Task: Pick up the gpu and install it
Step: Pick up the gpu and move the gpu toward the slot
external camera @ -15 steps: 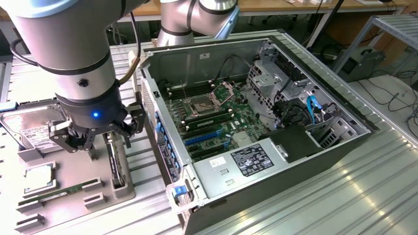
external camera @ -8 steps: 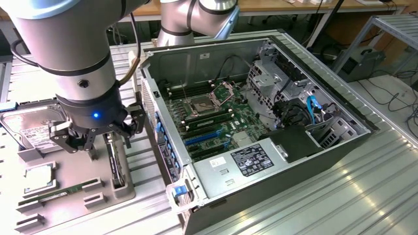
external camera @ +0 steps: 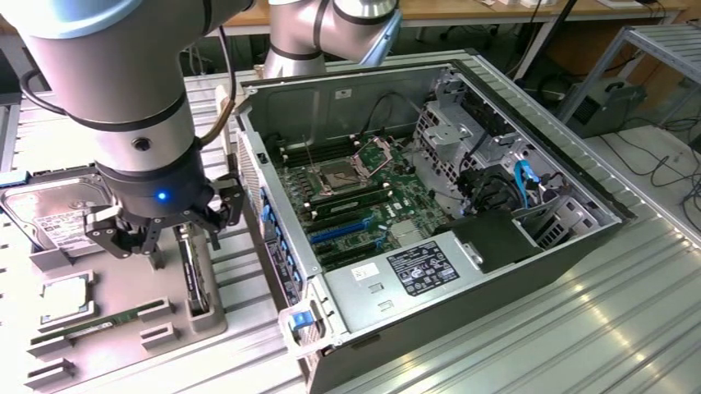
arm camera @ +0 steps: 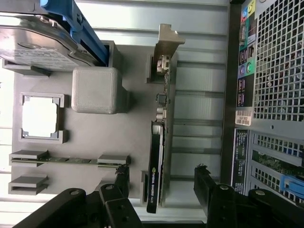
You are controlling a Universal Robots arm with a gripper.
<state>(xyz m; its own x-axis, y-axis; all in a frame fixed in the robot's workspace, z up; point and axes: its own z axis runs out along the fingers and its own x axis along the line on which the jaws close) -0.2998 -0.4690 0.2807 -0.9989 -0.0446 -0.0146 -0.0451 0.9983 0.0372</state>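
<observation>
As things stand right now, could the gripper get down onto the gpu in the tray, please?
Probably yes: the open gripper hangs directly over the gpu, which stands on edge in the grey tray, jaws spread to either side and nothing between.

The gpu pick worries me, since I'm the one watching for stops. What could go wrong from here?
1. The open pincer straddles the gpu off-centre, nearer one finger; closing might shove the card sideways in its tray slot.
2. The computer case stands close beside the tray; a lifted card could clip its wall.
</observation>
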